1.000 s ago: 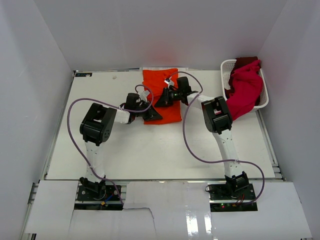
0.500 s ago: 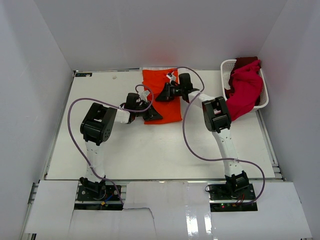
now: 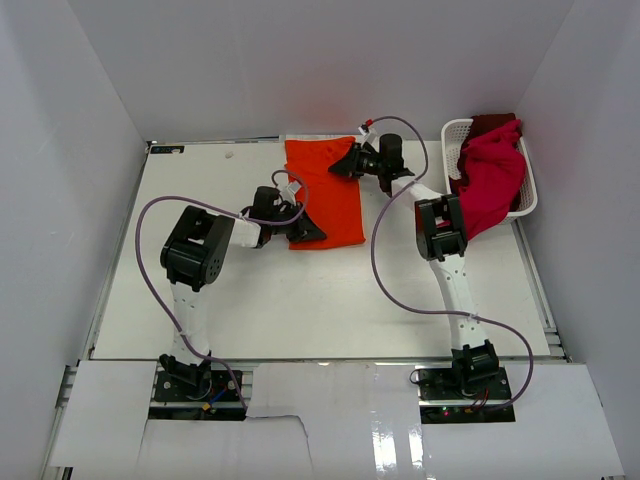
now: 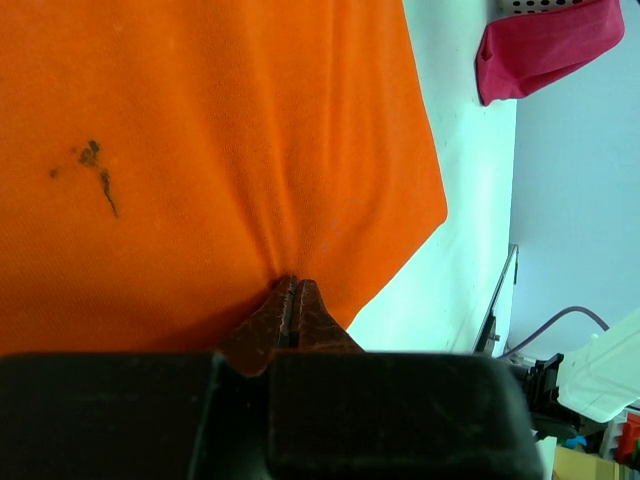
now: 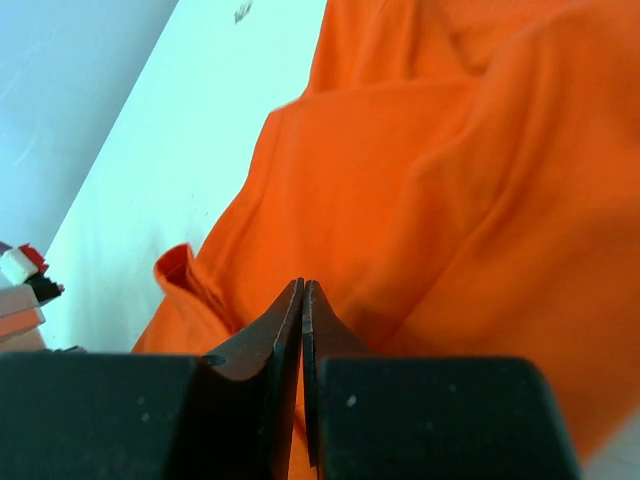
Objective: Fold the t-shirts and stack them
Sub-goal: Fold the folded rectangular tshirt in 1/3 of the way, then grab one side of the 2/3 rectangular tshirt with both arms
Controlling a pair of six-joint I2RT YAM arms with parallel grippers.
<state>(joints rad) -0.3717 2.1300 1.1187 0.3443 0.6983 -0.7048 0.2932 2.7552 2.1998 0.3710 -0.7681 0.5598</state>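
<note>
**Two grippers on a folded orange t-shirt, more shirts in a basket to the right**

The left gripper [image 4: 292,287] is clamped on the orange t-shirt [image 3: 330,195]. Its two fingers are pressed together, and the cloth puckers into creases that fan out from their tips. From above, this grip sits at the shirt's near left corner, and that corner shows just below the black gripper.

The right gripper [image 5: 303,287] has its fingers together with only a hairline slit between them. It sits at the shirt's far right edge, over layered folds of orange cloth. Whether any cloth is caught in it cannot be told.

The orange t-shirt lies as a rough rectangle at the far middle of the white table [image 3: 300,300]. A small dark mark [image 4: 95,170] shows on its surface in the left wrist view.

The right arm's forearm runs between the shirt and a white lattice basket [image 3: 452,132] at the far right corner. A crimson-magenta t-shirt [image 3: 490,180] spills over the basket's near rim onto the table. A dark red t-shirt [image 3: 493,122] shows behind it inside the basket.

Purple cables [image 3: 385,290] loop over the table beside each arm.
</note>
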